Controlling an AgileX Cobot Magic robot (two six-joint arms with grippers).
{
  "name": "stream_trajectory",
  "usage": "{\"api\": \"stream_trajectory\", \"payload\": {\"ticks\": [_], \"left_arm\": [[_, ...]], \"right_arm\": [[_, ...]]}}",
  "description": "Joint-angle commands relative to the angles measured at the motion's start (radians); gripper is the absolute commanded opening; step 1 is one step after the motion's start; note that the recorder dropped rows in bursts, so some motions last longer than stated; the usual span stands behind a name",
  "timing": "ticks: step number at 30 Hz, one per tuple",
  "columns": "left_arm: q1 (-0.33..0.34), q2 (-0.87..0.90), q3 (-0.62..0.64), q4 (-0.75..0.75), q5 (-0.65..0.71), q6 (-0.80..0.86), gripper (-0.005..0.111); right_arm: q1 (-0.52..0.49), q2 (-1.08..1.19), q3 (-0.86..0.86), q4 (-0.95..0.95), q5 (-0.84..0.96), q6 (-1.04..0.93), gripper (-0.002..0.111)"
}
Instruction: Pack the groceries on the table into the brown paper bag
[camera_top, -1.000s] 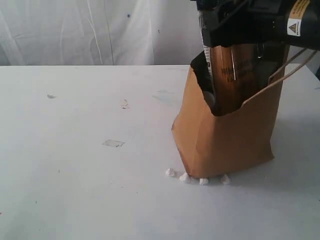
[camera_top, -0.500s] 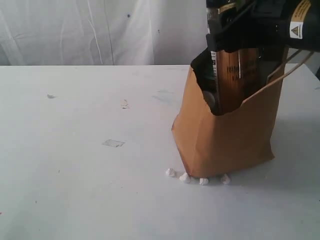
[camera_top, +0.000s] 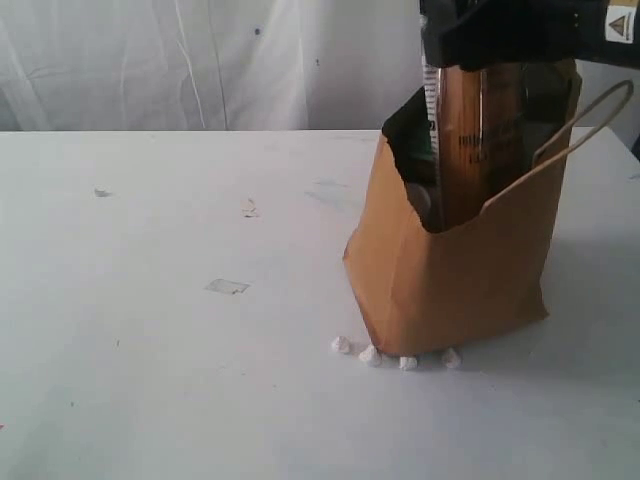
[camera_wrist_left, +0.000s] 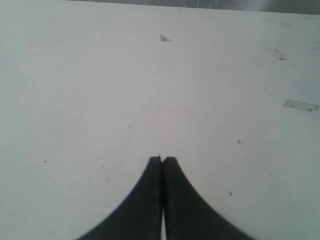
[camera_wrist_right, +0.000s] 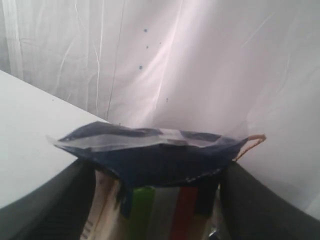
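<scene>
The brown paper bag (camera_top: 450, 280) stands upright on the white table (camera_top: 150, 300), right of centre. A long spaghetti packet (camera_top: 480, 140) stands upright in the bag's mouth, its lower part hidden inside. My right gripper (camera_top: 500, 35) is above the bag, part open around the packet's upper end. In the right wrist view the packet (camera_wrist_right: 150, 155) fills the gap between the dark fingers (camera_wrist_right: 50, 200). My left gripper (camera_wrist_left: 162, 159) is shut and empty over the bare table (camera_wrist_left: 100, 75). A pale round thing (camera_top: 418, 200) shows dimly inside the bag.
Small white crumbs (camera_top: 395, 355) lie along the bag's front foot. A bit of clear tape (camera_top: 227, 287) is stuck to the tabletop left of the bag. The bag's twine handle (camera_top: 585, 120) loops out on the right. A white curtain hangs behind.
The right gripper has shifted right and up, and the spaghetti packet has swung from a lean to nearly upright in the bag's mouth. The bag has stayed put.
</scene>
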Motion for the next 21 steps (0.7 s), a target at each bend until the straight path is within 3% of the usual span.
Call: {"api": "stream_trajectory", "payload": {"ticks": [1,13,21], "left_arm": [[0.003,-0.005,0.001,-0.002,-0.003,-0.005,0.0],[0.003,-0.005,0.001,-0.002,-0.003,-0.005,0.0],[0.003,-0.005,0.001,-0.002,-0.003,-0.005,0.0]], "right_arm": [[-0.011,-0.05,-0.01,-0.006,-0.016,-0.003,0.065],[-0.011,-0.066,-0.01,-0.006,0.159,-0.001,0.065],[-0.011,-0.066,-0.01,-0.006,0.149,-0.001,0.065]]}}
